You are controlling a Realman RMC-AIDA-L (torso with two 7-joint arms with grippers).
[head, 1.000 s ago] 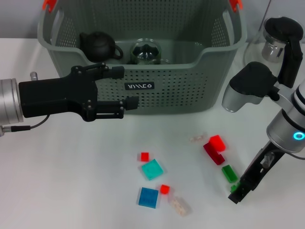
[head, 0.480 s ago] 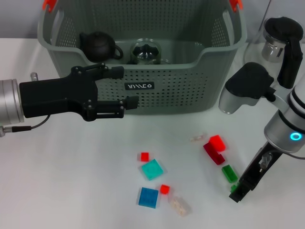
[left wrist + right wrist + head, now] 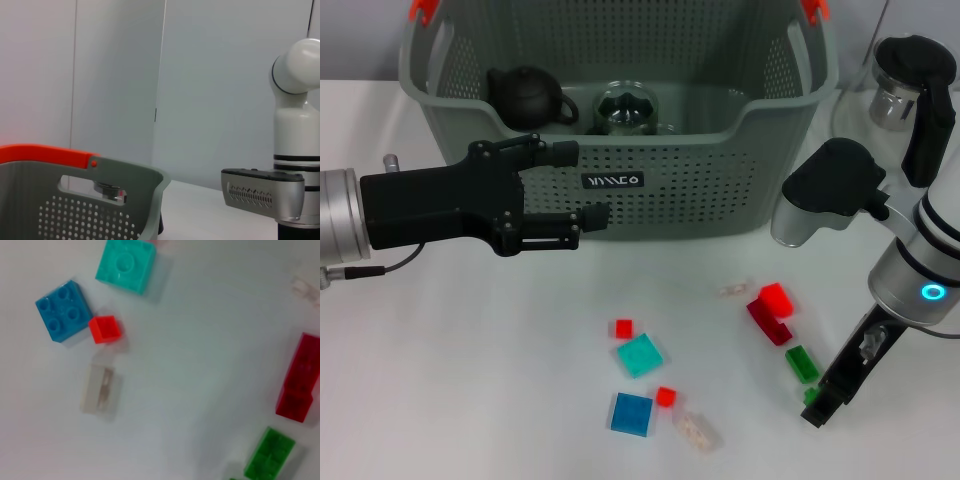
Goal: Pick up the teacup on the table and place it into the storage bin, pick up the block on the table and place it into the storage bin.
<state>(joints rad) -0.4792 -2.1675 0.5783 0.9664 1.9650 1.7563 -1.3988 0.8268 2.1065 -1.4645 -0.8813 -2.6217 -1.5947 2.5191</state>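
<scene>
The grey-green perforated bin [image 3: 620, 190] sits at the table's [image 3: 450, 380] far edge, orange-red handle tips up, its black label's [image 3: 612, 181] white lettering unreadable. Inside: one dark teapot [image 3: 528, 96], one glass cup [image 3: 626, 108]. Nine blocks are scattered in front. Left gripper [image 3: 588, 182] hovers released before the bin; right gripper [image 3: 817, 408] touches a small green block [image 3: 811, 396], grip unclear.

Grey-green perforated storage bin [image 3: 740, 160] upright at tabletop back, orange-red handle tips, black label on front wall. Glass teacup [image 3: 626, 108] inside, beside dark teapot. Loose blocks on tabletop in front: teal [image 3: 639, 355], blue [image 3: 632, 413], red [image 3: 776, 299], green [image 3: 801, 363].
</scene>
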